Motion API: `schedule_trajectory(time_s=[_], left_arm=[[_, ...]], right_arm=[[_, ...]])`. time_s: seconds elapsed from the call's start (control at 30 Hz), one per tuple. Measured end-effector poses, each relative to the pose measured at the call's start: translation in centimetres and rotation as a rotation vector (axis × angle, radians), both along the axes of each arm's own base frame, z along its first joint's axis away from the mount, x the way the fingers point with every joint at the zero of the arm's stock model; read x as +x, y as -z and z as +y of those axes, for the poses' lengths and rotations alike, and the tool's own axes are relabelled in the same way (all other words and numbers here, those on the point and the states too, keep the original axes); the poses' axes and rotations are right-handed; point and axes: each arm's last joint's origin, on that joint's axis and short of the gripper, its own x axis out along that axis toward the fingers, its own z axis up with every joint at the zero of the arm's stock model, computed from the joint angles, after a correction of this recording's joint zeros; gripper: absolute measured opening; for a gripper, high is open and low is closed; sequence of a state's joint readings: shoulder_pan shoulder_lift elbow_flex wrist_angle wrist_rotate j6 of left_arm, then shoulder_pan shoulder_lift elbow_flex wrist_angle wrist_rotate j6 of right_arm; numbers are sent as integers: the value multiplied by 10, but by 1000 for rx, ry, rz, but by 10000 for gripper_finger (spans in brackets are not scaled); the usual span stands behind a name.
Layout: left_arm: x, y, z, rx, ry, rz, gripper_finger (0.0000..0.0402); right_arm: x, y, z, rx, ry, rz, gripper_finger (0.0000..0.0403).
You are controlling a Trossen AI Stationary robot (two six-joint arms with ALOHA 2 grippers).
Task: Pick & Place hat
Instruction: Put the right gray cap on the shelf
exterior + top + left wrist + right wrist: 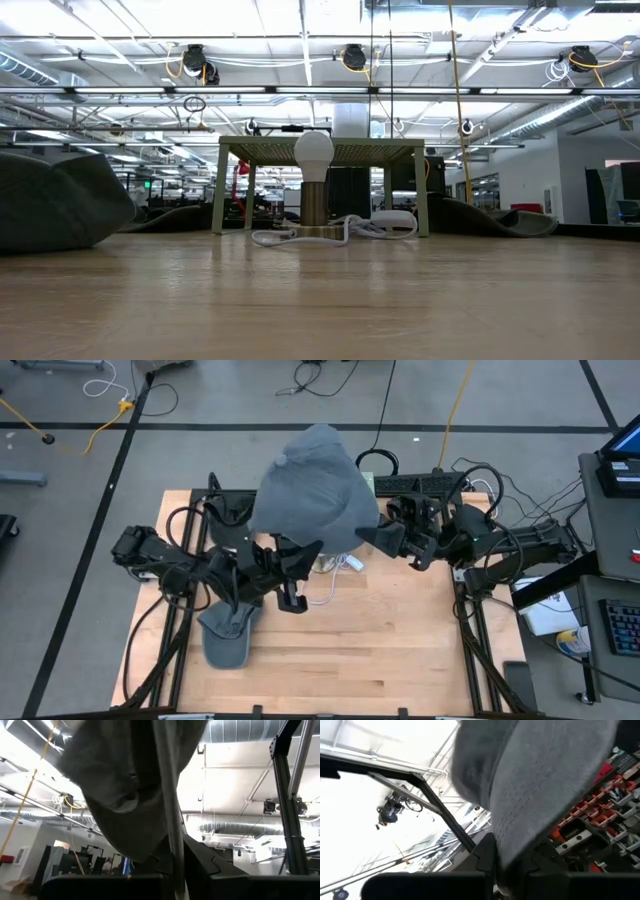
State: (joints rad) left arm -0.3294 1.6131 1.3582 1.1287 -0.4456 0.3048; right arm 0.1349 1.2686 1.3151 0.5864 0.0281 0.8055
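Observation:
A grey peaked cloth hat with a small button on top is held high over the table's far middle, between my two grippers. My left gripper reaches up to its lower edge from the left and is shut on it. My right gripper comes in from the right and is also shut on it. The hat fills the left wrist view and the right wrist view. A second grey hat, a peaked cap, lies flat on the table at the near left. My left gripper pinches a narrow fold of the hat's lower edge between its two fingers, which slant upward from the table's left. The hat stands above the fingers, clear of the table. My right gripper pinches the hat's lower edge on the opposite side between its two fingers. They slant upward from the table's right. The cloth rises above them, lifted clear.
A lamp with a white bulb and a loose white cord stands on the table under the hat, in front of a small green stand. Black cables and a keyboard lie past the far edge. Bare wood lies at the near right.

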Motion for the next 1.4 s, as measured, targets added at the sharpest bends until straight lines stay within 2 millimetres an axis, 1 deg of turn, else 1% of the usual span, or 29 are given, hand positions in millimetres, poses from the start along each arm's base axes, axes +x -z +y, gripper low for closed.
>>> schedule_trajectory(time_s=[0.13, 0.37, 0.5, 0.63, 0.73, 0.9, 0.97, 1.17, 1.4], left_arm=[[1, 1, 0, -18, 12, 16, 49], [3, 4, -7, -21, 36, 65, 94], [5, 8, -12, -2, 46, 154, 120], [7, 16, -23, 44, 80, 254, 137], [6, 19, -28, 43, 114, 327, 144], [3, 26, -34, 55, 178, 449, 145], [0, 26, -36, 48, 201, 476, 145], [-7, 27, -40, 61, 279, 558, 145], [-20, 25, -42, 58, 356, 641, 145]], right_arm=[[-1, -1, 0, -9, 22, -8, 10], [-7, -5, -2, -54, 42, -27, 5], [-17, -12, -7, -82, 63, -68, 5], [-31, -21, -13, -108, 71, -117, 5], [-39, -25, -18, -122, 28, -131, 5], [-49, -30, -30, -136, -52, -147, 5], [-49, -29, -37, -128, -91, -121, 5], [-44, -19, -61, -77, -185, 37, 5], [-47, -5, -91, 19, -213, 237, 5]])
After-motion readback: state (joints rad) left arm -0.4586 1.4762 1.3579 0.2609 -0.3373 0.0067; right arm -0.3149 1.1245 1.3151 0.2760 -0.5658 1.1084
